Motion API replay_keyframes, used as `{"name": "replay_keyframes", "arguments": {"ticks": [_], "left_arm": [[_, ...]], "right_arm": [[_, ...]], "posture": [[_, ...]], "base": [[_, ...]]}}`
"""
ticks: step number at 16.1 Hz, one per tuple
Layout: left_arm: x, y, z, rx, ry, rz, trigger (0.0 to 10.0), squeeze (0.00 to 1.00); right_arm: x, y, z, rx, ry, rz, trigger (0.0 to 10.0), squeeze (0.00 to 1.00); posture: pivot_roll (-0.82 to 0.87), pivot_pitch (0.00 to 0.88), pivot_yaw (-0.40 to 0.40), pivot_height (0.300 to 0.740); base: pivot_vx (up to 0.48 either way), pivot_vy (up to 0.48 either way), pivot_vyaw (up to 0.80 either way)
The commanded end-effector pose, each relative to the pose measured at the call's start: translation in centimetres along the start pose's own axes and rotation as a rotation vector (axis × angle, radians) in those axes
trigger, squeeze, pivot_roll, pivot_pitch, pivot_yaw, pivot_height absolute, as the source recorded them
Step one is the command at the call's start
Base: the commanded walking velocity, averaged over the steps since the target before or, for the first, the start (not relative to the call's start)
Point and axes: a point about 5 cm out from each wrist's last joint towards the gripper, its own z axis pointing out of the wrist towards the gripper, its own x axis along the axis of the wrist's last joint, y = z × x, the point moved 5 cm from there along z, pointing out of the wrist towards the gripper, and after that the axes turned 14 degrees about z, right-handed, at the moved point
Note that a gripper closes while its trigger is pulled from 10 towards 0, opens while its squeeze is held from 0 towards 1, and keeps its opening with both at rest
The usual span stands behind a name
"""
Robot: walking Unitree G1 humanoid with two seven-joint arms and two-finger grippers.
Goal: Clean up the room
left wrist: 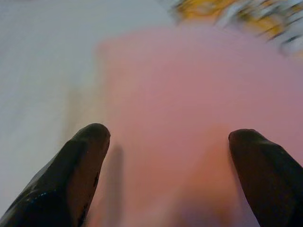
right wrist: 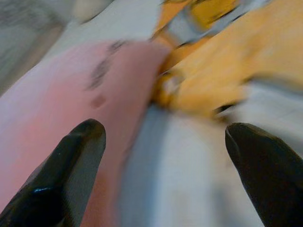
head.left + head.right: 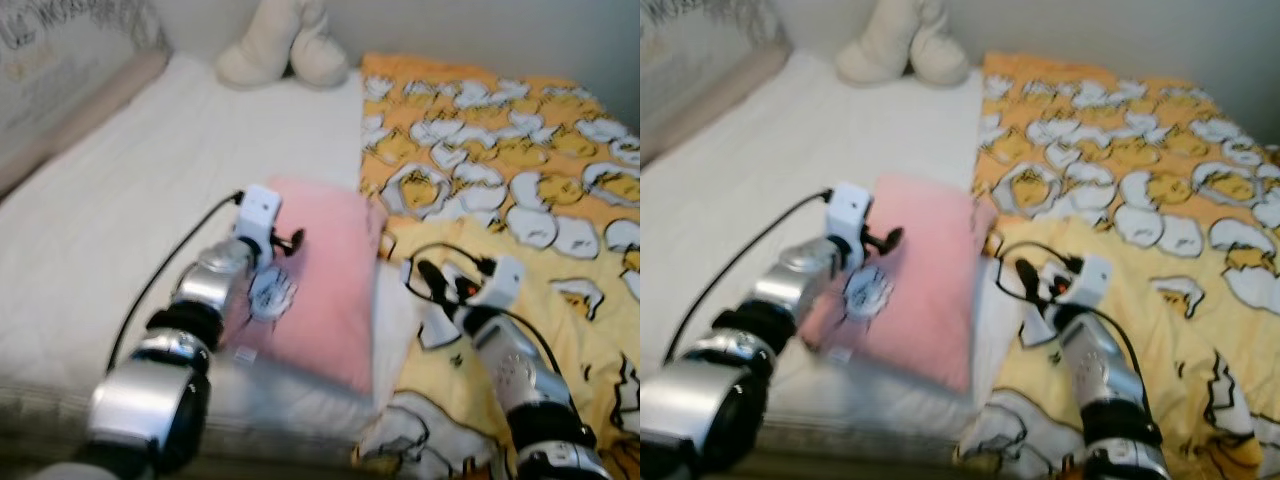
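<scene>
A flat pink rectangular pillow with a small printed figure near its near end lies on the white-sheeted bed, close to the bed's near edge and just beside the edge of the yellow-and-orange quilt printed with white cartoon shapes. The left claw hovers over the pillow's left side, its two black fingers spread wide with pink fabric showing between them; whether they touch the pillow cannot be told. The right claw sits over the seam where the pillow's right edge meets the quilt, its fingers also spread, holding nothing. A cream plush toy rests at the bed's far edge against the wall.
</scene>
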Motion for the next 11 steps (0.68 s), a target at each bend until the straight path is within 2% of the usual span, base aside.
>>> {"name": "replay_keyframes", "arguments": {"ticks": [1,3,4,6,8,10,11], "left_arm": [[0.8,-1.4,0.0,0.049,0.001,-0.008,10.0,0.00],[2.0,-4.0,-0.5,0.123,0.035,-0.026,10.0,0.00],[2.1,-4.4,-0.6,0.129,0.040,-0.036,10.0,0.00],[1.8,-3.4,-0.4,0.076,0.041,-0.090,10.0,0.00],[1.8,-3.0,-0.3,0.058,0.042,-0.129,10.0,0.00],[2.2,-2.5,-0.2,0.034,0.056,-0.178,10.0,0.00],[2.4,-1.4,0.0,-0.008,0.059,-0.213,10.0,0.00]], "right_arm": [[-1.1,0.0,-0.1,0.006,-0.039,0.018,10.0,0.00],[-1.2,-1.5,0.1,0.062,-0.051,0.009,10.0,0.00],[-1.3,-1.7,0.1,0.068,-0.055,0.010,10.0,0.00],[-2.2,-1.2,0.0,0.052,-0.086,0.008,10.0,0.00],[-2.0,-1.7,0.1,0.073,-0.077,0.014,10.0,0.00],[-1.6,-3.0,0.4,0.131,-0.071,0.030,10.0,0.00],[-1.7,-3.7,0.9,0.148,-0.076,0.020,10.0,0.00]], "posture": [[0.12,0.212,0.001,0.740],[0.10,0.253,-0.003,0.740],[0.10,0.260,-0.003,0.740],[0.10,0.277,-0.002,0.740],[0.10,0.294,-0.001,0.740],[0.10,0.304,-0.003,0.740],[0.10,0.306,-0.001,0.740]], "base": [[0.000,0.000,0.00],[0.000,0.000,0.00],[0.000,0.000,0.00],[0.000,0.000,0.00],[0.000,0.000,0.00],[0.000,0.000,0.00],[0.000,0.000,0.00]]}}
